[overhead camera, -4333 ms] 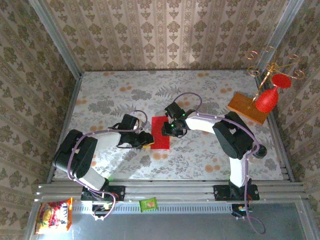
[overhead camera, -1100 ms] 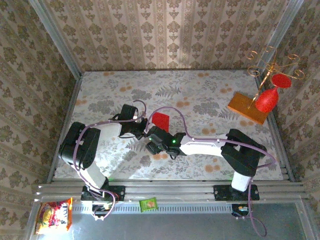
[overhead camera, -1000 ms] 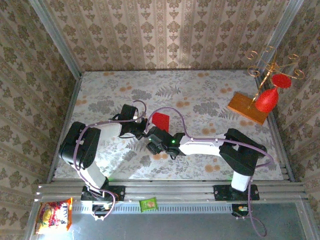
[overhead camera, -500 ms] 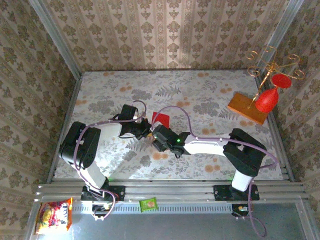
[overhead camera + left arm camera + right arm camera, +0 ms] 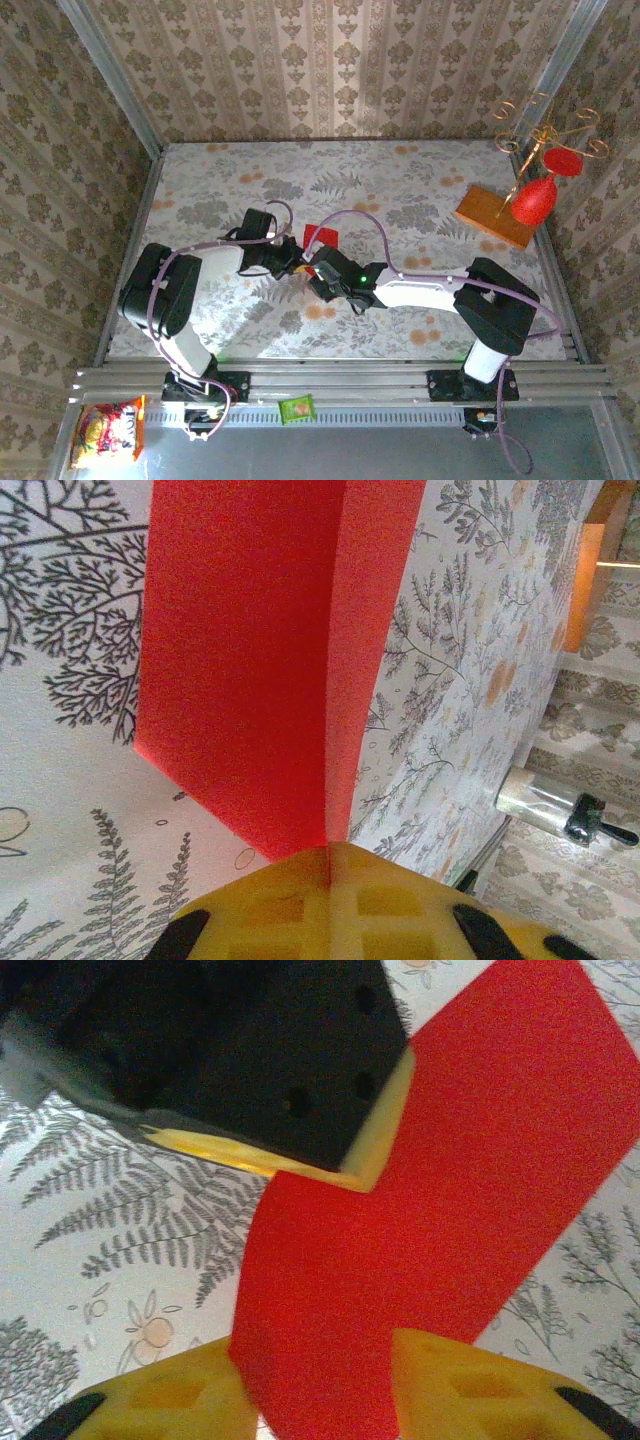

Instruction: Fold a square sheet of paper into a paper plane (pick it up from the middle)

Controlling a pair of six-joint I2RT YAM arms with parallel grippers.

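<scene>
While the left end effector [image 5: 328,870] is pinching the red sheet of paper [image 5: 250,660] with its yellow pads pressed together on the crease, the sheet is fanning out from that grip in two panels toward the top of the left wrist view. That clamp appears to be anchoring the fold line so the paper is not sliding about on the flowered tabletop [image 5: 420,200]. Seen from above, the folded sheet is lying just left of the frame's centre, with both end effectors sitting tip to tip right below it. The right end effector [image 5: 315,1390] is showing at the lower edge of its own view, its fingers [image 5: 470,1385] standing apart with a red strip running between them, not squeezing it. It is probably straddling the sheet beside the left one's black housing so that it can take hold close to the crease for the next fold, while the left is pinning the existing one shut.
</scene>
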